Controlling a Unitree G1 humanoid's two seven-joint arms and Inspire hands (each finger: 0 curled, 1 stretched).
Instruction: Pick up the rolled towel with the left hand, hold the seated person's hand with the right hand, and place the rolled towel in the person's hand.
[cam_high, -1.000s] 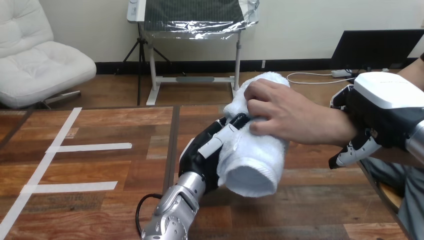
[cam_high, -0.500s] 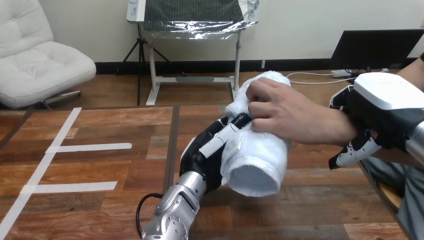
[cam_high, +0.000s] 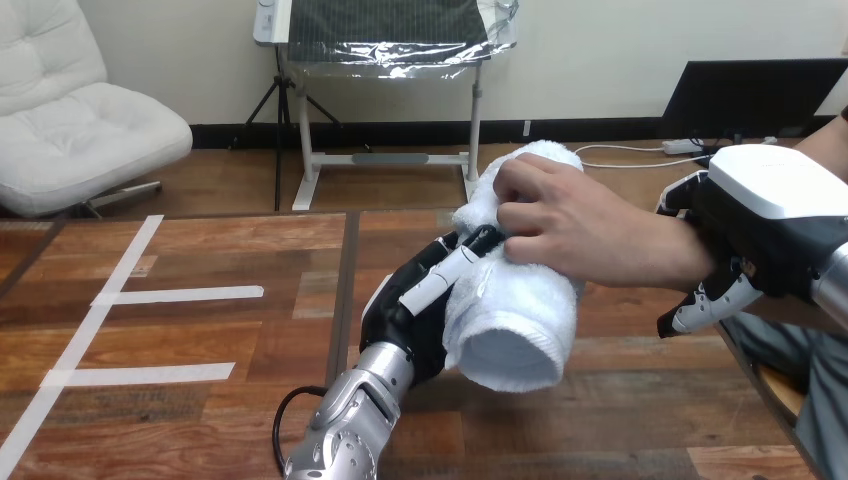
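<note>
White and fluffy, the rolled towel (cam_high: 515, 310) is up in the air above the wooden desk (cam_high: 200, 340), and your left hand (cam_high: 410, 310) has it. That hand comes up from the bottom on its silver arm and hugs the towel's left side. Its fingers (cam_high: 440, 280) are bent round the roll, and one fingertip lies across the top of it. The towel leans up and away from the hand. Its round end faces you, just to the right of the palm.

The person's hand (cam_high: 580, 225) comes in from the right and lies on top of the towel. Its fingers are curled over the far part of the roll and press into the cloth, right next to your left hand's fingertip. So both of these hands are on the towel at once.

Your right hand (cam_high: 760, 225) is at the person's wrist, to the right of the towel. Its white back faces you and covers the wrist. Its fingers (cam_high: 705, 305) bend down and under the wrist, so the hand is wrapped round it. This hand does not touch the towel.

Left of your left hand, white tape strips (cam_high: 180, 294) lie flat on the desk.
</note>
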